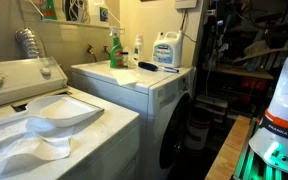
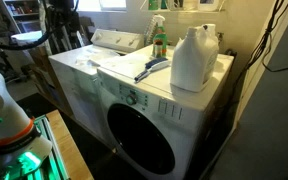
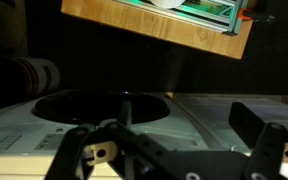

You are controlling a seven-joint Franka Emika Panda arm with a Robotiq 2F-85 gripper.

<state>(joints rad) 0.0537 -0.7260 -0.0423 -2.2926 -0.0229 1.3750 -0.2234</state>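
In the wrist view my gripper [image 3: 169, 125] is open and empty, its two dark fingers spread wide at the bottom of the frame. Past the fingers lies the pale front of a front-loading machine with its dark round door [image 3: 99, 105]. A wooden board [image 3: 154, 25] with the robot's green-lit base fills the top of that view. The gripper touches nothing. The door also shows in both exterior views [image 2: 142, 140] [image 1: 176, 130]. I can make out the gripper as a dark shape high in the second exterior view, but I cannot make it out in the first.
On the front loader's top stand a white detergent jug [image 2: 194, 58] [image 1: 166, 50], a green spray bottle [image 2: 159, 40] [image 1: 115, 50] and a dark brush [image 2: 152, 68]. A top-loading washer [image 1: 24, 80] beside it carries white cloth [image 1: 44, 125]. The robot base [image 2: 9, 120] stands on a wooden stand.
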